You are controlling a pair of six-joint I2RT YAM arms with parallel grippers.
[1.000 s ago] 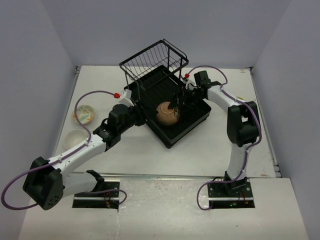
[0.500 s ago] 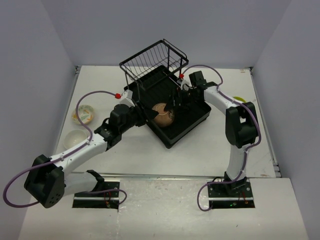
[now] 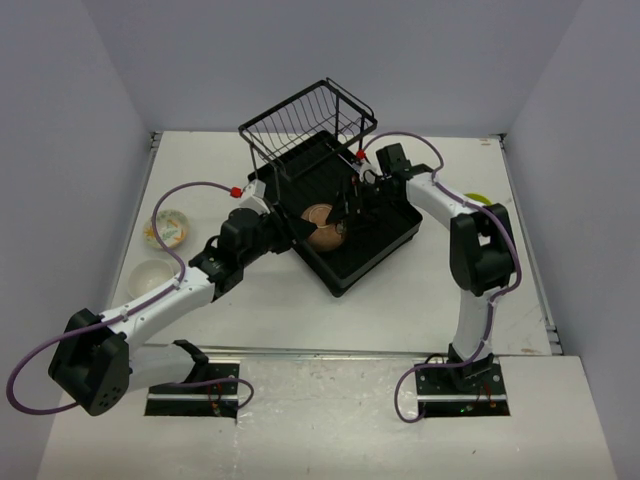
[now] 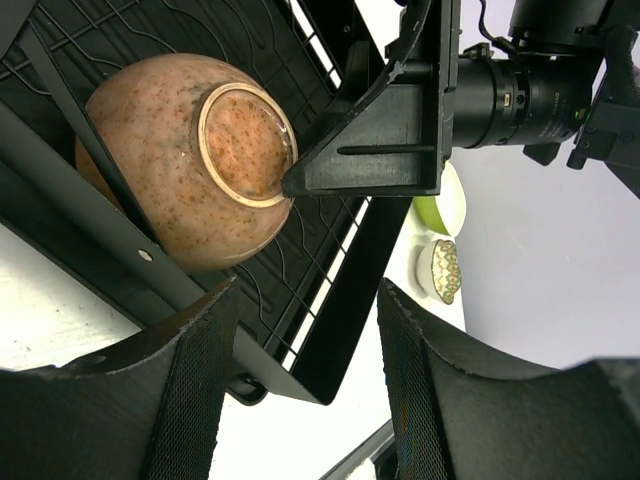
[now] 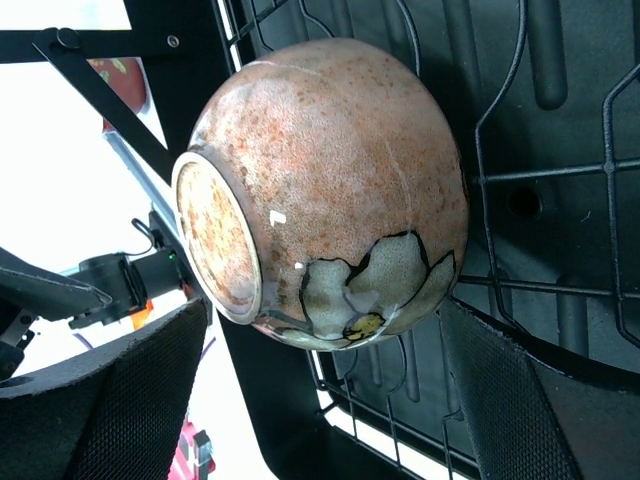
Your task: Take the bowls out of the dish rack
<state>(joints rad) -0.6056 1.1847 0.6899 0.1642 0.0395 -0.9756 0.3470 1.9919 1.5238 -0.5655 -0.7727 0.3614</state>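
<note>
**Top view, with both wrist views.** Left of the dish rack (image 3: 385,258), well apart from it, a patterned white bowl (image 3: 167,226) and a plain white bowl (image 3: 150,277) stood on the table (image 3: 300,320). The left gripper (image 4: 308,295) waited at the rack's left edge, fingers spread and empty. The tan-brown bowl (image 3: 320,232) lay on its side in the rack's tray, foot ring toward that edge. It was the only bowl I could see in the rack.

Over the last second I had carried the right gripper (image 3: 345,210) leftward across the tray, and the bowl shifted slightly with it. Its fingers stood spread either side of the bowl, one tip touching the foot ring. I judged the bowl straddled but not yet pinched. Right of the rack, a lime-green bowl (image 3: 478,200) showed behind the arm.
</note>
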